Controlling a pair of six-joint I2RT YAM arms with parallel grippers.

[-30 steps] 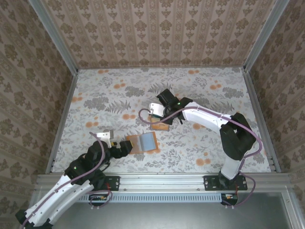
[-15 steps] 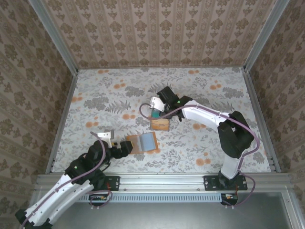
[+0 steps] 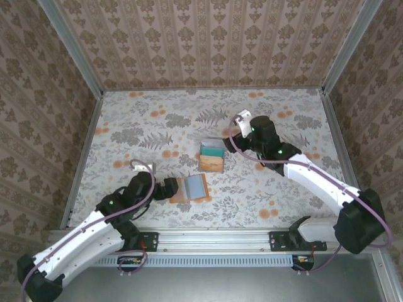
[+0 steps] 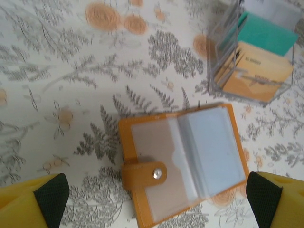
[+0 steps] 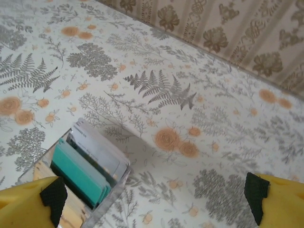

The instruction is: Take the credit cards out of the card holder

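The card holder (image 3: 191,187) (image 4: 183,161), an orange wallet, lies open and flat with its clear pockets up and its snap tab (image 4: 145,175) folded over the left page. My left gripper (image 3: 171,187) (image 4: 156,195) is open above its near-left edge, touching nothing. The credit cards stand in a clear stand (image 3: 211,158) (image 4: 251,61): a teal card (image 4: 263,35) (image 5: 78,173), an orange-tan card (image 4: 259,71) and a pale card (image 5: 97,149). My right gripper (image 3: 232,134) (image 5: 153,199) is open and empty, up and to the right of the stand.
The floral tabletop (image 3: 145,126) is walled in by patterned panels (image 3: 208,44) at the back and both sides. A metal rail (image 3: 214,236) runs along the near edge by the arm bases.
My right gripper opened, left a card in the clear stand and drew back to the upper right. My left arm shifted slightly toward the wallet, still open.
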